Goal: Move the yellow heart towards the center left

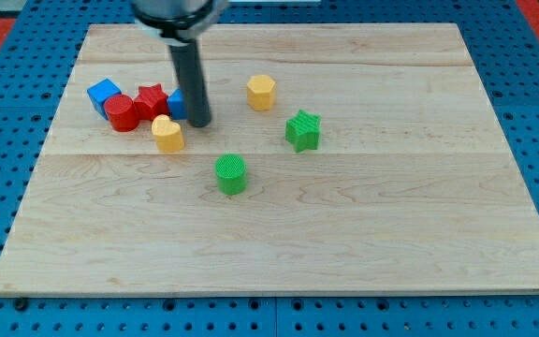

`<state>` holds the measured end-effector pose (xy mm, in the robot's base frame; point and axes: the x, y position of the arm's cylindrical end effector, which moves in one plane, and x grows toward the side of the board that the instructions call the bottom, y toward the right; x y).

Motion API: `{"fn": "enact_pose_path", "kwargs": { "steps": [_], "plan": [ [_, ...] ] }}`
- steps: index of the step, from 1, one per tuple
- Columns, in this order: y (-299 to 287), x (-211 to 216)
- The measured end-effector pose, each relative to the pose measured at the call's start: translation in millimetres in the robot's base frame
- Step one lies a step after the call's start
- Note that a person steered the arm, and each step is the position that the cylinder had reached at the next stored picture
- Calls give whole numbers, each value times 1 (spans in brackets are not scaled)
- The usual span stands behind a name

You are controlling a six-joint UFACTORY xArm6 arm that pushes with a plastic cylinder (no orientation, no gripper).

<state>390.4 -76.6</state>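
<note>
The yellow heart [167, 134] lies on the wooden board [344, 234] left of centre, in the upper half. My tip [199, 123] stands just to the heart's upper right, a small gap apart. Behind the rod a blue block [176, 104] is partly hidden.
A red star [151, 99], a red cylinder [121, 112] and a blue cube [104, 94] cluster to the heart's upper left. A yellow hexagon block [261, 92] sits to the upper right, a green star [303, 130] to the right, a green cylinder [231, 174] below right.
</note>
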Motion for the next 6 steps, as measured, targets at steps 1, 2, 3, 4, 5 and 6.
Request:
{"fn": "enact_pose_path", "kwargs": {
  "steps": [1, 2, 3, 4, 5, 6],
  "plan": [
    [11, -1],
    [-46, 18],
    [-67, 25],
    [-67, 25],
    [-67, 25],
    [-67, 54]
  ]
}}
